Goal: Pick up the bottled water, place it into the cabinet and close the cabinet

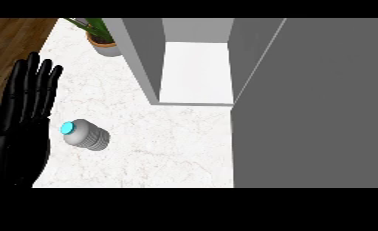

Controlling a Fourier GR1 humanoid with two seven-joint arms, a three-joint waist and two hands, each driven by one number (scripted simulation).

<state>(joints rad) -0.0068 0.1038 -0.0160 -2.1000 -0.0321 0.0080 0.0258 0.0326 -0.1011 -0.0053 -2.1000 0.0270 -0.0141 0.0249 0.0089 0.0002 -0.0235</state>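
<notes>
The bottled water [86,134] stands upright on the white marble counter [170,150], its blue cap pointing up. The left hand [26,110] is just beside it at the view's left edge, fingers straight and released, holding nothing. The cabinet [196,70] stands open beyond. A potted plant [102,37] sits behind.

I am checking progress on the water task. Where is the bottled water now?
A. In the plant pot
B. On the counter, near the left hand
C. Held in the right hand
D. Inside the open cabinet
B: the bottled water stands on the marble counter, just right of the open left hand, outside the cabinet.
</notes>
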